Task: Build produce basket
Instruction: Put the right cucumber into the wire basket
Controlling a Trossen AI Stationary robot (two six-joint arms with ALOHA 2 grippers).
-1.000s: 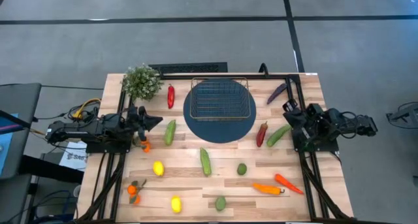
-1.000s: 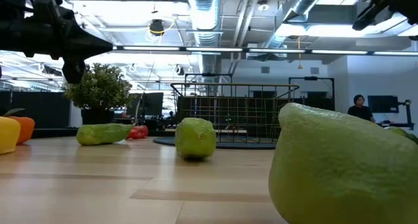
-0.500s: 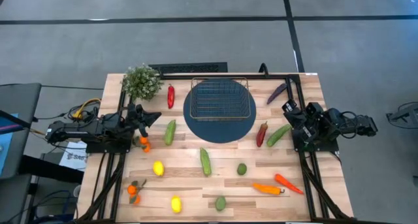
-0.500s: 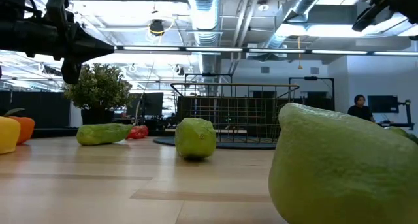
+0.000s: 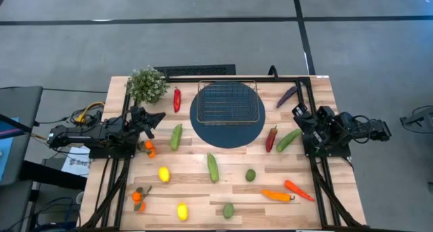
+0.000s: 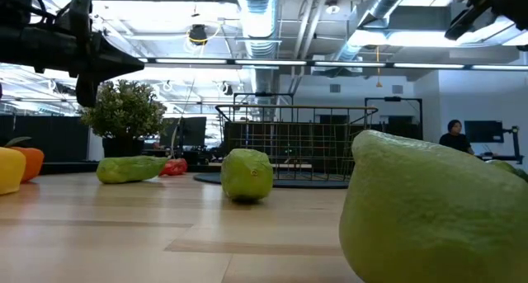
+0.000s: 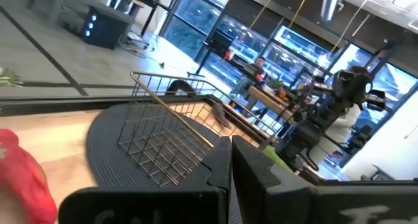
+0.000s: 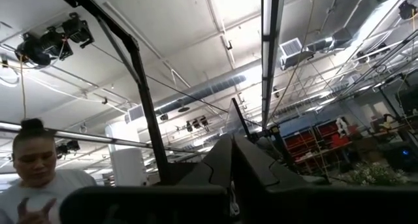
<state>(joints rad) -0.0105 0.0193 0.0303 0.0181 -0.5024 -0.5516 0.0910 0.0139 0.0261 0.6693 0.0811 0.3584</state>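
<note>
A pale wooden desk stands on a grey floor, with an open workshop behind it. Since a second ago the left tool has swung from pointing across the desk toward the cucumber to angling more toward the far edge; nothing else has shifted. The basket, thin dark wire with an open grid bottom, sits empty and upright on the round dark blue mat at the far middle of the desk, its long side running left to right. The produce lies scattered around it: a red pepper to its left lying near-to-far, a cucumber beside the mat, another cucumber nearer, a lime, lemons, carrots at the near right, an eggplant at the far right. The left tool is closed and empty above the desk's left side. The right tool, fingers together and holding nothing, waits at the right edge.
</note>
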